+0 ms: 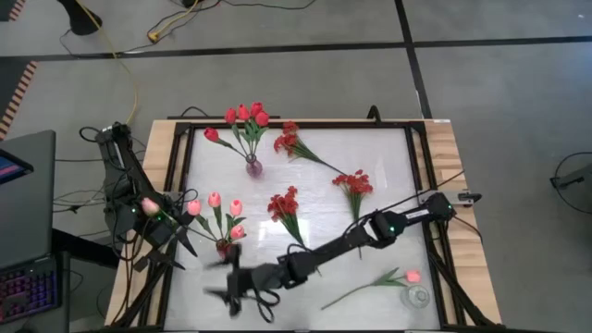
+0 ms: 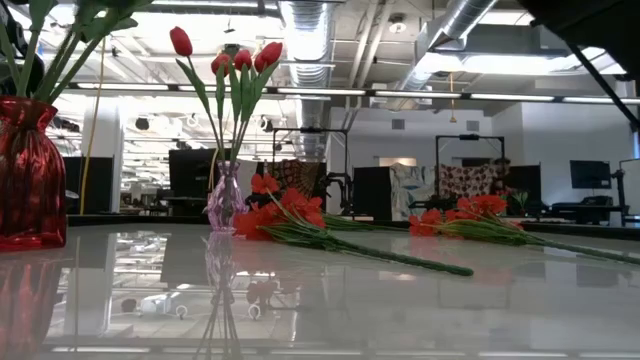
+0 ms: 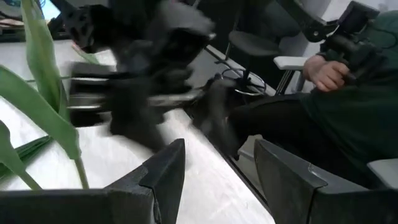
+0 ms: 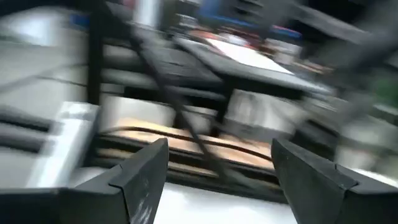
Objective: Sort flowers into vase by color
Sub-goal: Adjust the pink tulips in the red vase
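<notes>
Red tulips (image 1: 248, 116) stand in a small purple vase (image 1: 252, 167) at the far middle. Pink tulips (image 1: 215, 203) stand in a red vase (image 1: 225, 246) near the left edge. Three sprays of red blossoms (image 1: 285, 205) (image 1: 293, 141) (image 1: 354, 183) lie flat on the table. One pink tulip (image 1: 407, 276) lies near the right front. My left gripper (image 3: 219, 149) hovers open beside the red vase, green leaves (image 3: 43, 106) next to it. My right gripper (image 4: 219, 146) reaches across to the near left (image 1: 231, 289), open, nothing between its fingers.
A clear glass (image 1: 417, 297) stands beside the lone pink tulip. A dark frame (image 1: 421, 185) rims the white table. A seated person's hand (image 3: 323, 73) grips a handle beyond the near edge. A laptop (image 1: 23, 185) sits left of the table.
</notes>
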